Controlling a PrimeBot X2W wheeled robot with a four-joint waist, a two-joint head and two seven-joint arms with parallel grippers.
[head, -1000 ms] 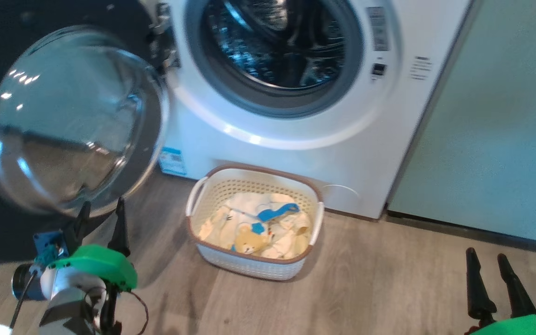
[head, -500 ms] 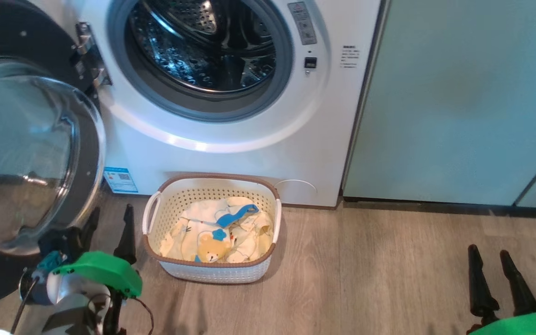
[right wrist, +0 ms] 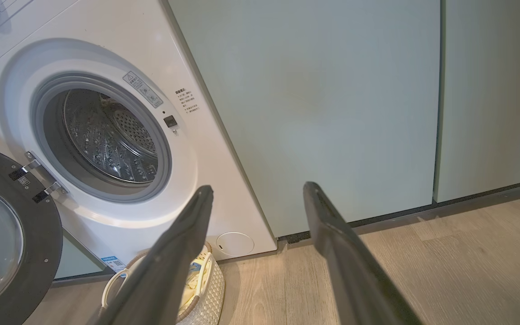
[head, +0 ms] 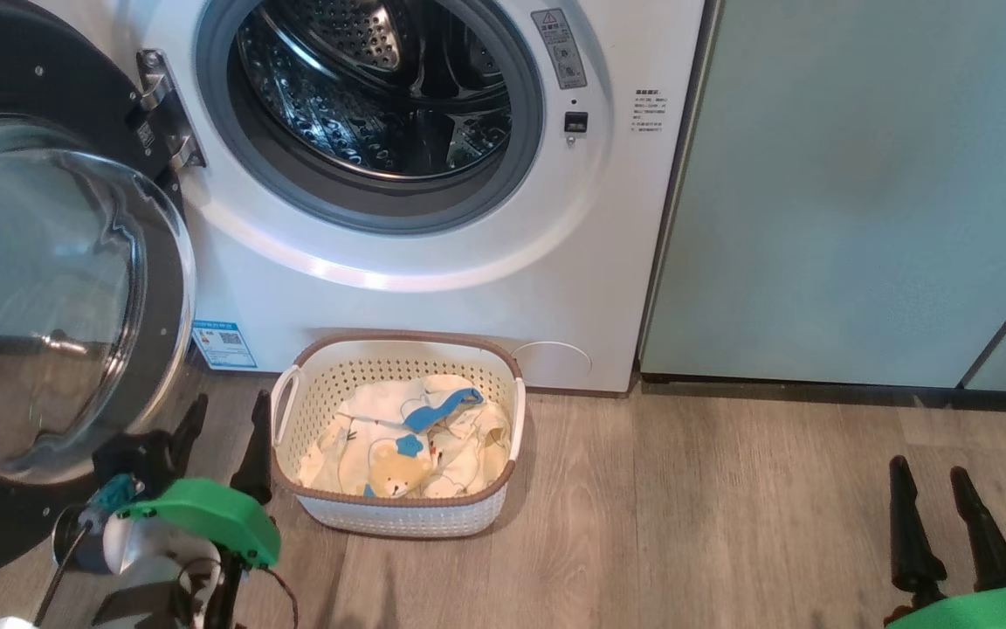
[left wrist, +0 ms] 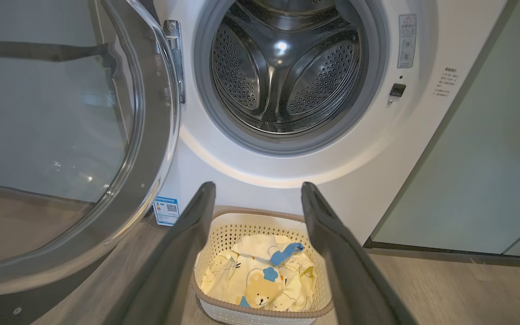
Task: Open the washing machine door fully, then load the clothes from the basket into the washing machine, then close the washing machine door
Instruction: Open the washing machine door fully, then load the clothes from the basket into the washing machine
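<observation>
One basket (head: 398, 517) sits just beside the left gripper (head: 230, 399).

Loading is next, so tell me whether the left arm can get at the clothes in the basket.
Probably yes. The left gripper stands open just beside the basket, whose top is uncovered, with the clothes exposed inside. The open washing machine door is on the gripper's other side.
</observation>
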